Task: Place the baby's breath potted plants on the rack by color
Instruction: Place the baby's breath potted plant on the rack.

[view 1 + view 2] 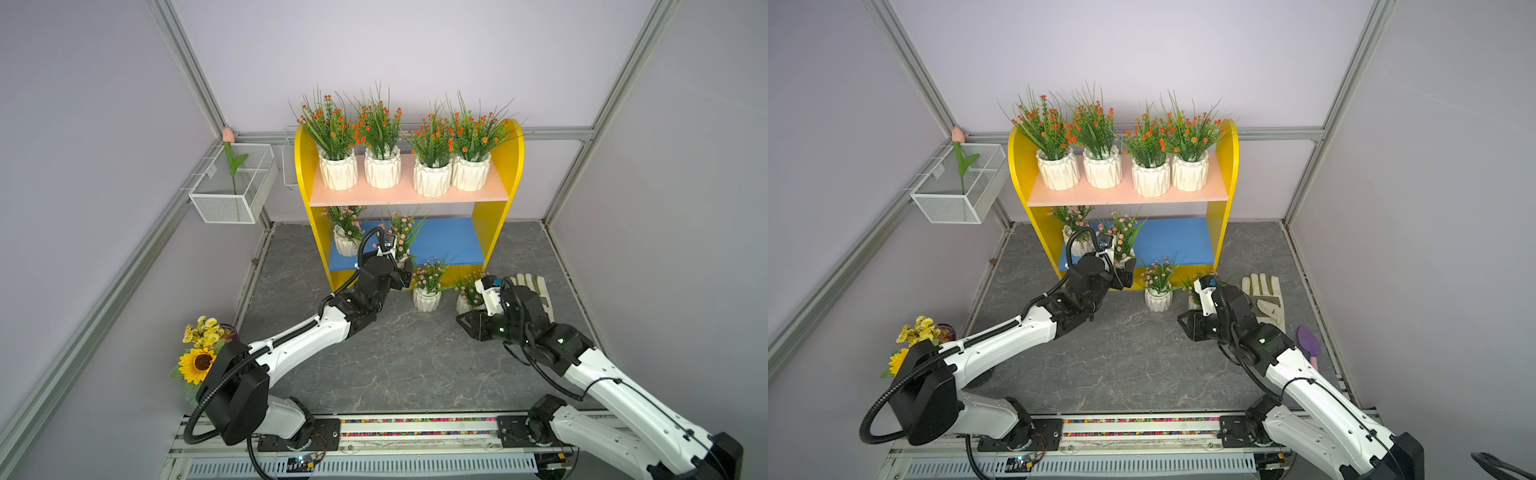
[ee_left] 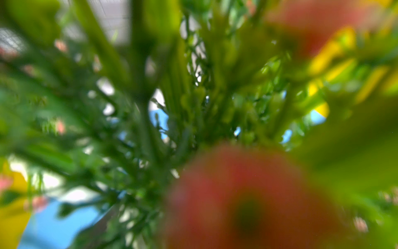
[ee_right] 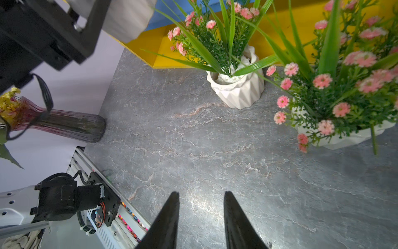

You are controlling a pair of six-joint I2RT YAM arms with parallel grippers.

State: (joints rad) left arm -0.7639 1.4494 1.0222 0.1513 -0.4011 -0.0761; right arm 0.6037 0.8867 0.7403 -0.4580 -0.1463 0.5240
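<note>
The rack stands at the back. Four orange baby's breath potted plants line its pink upper board. On the blue lower board one pink plant sits at the left. Beside it, at the board's front edge, my left gripper is shut on another pink plant's white pot. The left wrist view shows only blurred foliage. Two pink plants stand on the floor before the rack. My right gripper is open and empty, just in front of the right one.
A work glove and a purple trowel lie at the right. A sunflower bouquet in a glass vase stands front left. A wire basket with a tulip hangs on the left wall.
</note>
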